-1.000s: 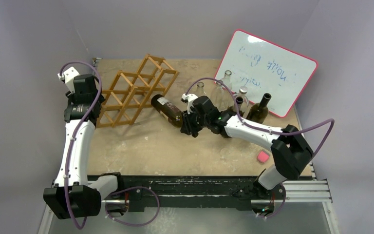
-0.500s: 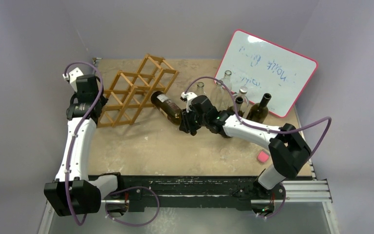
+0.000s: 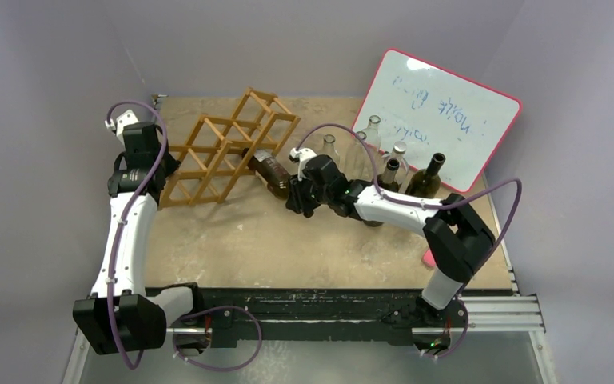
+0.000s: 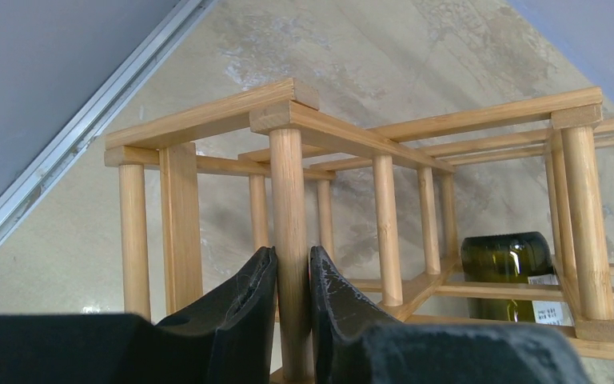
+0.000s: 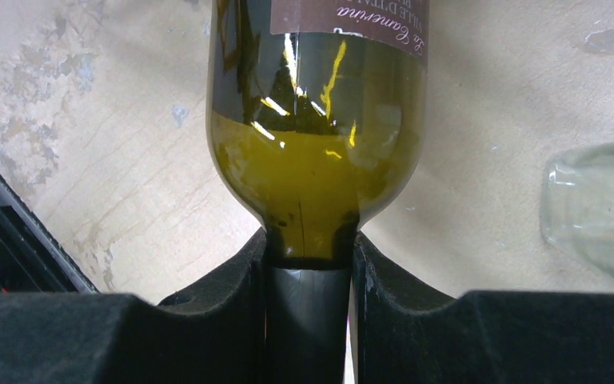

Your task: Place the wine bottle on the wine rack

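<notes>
The wine rack (image 3: pixel 228 148) is a light wooden lattice standing at the back left of the table. My left gripper (image 3: pixel 162 165) is shut on one of its upright dowels (image 4: pixel 292 240) at the rack's left end. The wine bottle (image 3: pixel 273 171) is dark olive green with a brown label and lies on its side. Its base pokes into a lower cell at the rack's right end, showing in the left wrist view (image 4: pixel 508 260). My right gripper (image 3: pixel 294 198) is shut on the bottle's black-capped neck (image 5: pixel 310 304).
Several empty glass bottles (image 3: pixel 392 164) stand at the back right in front of a pink-framed whiteboard (image 3: pixel 440 116). A clear glass bottle (image 5: pixel 600 208) stands close to my right gripper. A small pink object (image 3: pixel 428 257) sits near the front right edge.
My right gripper has carried the bottle left and back, so its base has entered the rack's right end. The rack has shifted slightly. My left gripper has stayed at the rack.
</notes>
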Action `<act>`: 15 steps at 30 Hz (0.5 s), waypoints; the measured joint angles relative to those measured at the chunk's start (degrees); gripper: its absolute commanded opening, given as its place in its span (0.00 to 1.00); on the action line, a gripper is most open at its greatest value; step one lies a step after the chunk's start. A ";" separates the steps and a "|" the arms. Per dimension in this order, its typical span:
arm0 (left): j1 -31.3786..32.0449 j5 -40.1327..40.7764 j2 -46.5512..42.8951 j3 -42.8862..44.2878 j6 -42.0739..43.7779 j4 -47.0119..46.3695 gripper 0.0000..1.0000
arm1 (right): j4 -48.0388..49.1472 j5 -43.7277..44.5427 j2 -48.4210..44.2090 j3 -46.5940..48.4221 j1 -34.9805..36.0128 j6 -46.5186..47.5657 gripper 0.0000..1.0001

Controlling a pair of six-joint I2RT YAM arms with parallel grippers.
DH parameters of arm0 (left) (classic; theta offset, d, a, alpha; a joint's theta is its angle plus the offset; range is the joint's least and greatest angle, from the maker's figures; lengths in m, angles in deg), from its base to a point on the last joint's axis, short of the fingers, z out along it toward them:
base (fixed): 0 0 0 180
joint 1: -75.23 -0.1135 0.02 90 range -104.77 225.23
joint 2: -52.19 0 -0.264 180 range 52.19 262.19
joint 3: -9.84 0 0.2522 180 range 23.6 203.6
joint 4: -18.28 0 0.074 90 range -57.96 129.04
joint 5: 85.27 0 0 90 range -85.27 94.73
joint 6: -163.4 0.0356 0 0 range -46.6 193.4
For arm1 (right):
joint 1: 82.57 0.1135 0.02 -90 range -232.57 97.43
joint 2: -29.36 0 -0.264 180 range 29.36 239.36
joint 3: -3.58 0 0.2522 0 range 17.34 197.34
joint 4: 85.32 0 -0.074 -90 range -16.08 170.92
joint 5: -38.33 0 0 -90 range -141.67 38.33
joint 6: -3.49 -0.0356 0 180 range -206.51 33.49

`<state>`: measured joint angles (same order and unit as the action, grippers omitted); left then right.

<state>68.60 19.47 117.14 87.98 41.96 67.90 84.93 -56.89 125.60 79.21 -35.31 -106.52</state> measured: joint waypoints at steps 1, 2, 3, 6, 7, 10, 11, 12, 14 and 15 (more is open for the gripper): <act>0.00 -0.28 0.04 0.00 0.00 -0.07 0.18 | 0.11 0.13 0.48 0.46 0.11 -0.22 0.00; -0.02 -0.66 0.09 0.02 0.09 -0.17 0.18 | 0.26 0.26 0.98 0.81 0.15 -0.42 0.00; -0.04 -0.94 0.11 0.02 0.15 -0.22 0.18 | 0.46 0.31 1.66 1.31 0.20 -0.63 0.00; -0.07 -1.53 0.15 0.02 0.22 -0.31 0.19 | 1.18 0.76 3.65 2.89 0.31 -1.22 0.00; -0.07 -1.73 0.20 0.02 0.44 -0.37 0.19 | 1.42 0.96 4.37 3.52 0.35 -1.55 0.00; -0.07 -2.03 0.44 0.15 0.61 -0.50 0.19 | 2.27 1.36 6.34 5.29 0.35 -2.32 0.00; -0.09 -2.14 0.52 0.20 0.66 -0.57 0.19 | 2.51 1.49 7.02 5.90 0.35 -2.60 0.00; -0.09 -2.19 0.63 0.24 0.70 -0.59 0.19 | 2.75 1.60 7.65 6.45 0.35 -2.93 0.00; -0.11 -2.23 0.74 0.37 0.87 -0.59 0.19 | 3.04 1.70 8.90 7.56 0.35 -3.21 0.00; -0.09 -2.25 0.83 0.42 1.03 -0.59 0.19 | 3.28 1.70 9.62 8.17 0.35 -3.32 0.00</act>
<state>68.51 17.22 117.97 88.39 42.99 67.31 88.21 -55.18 135.22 87.38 -34.96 -109.84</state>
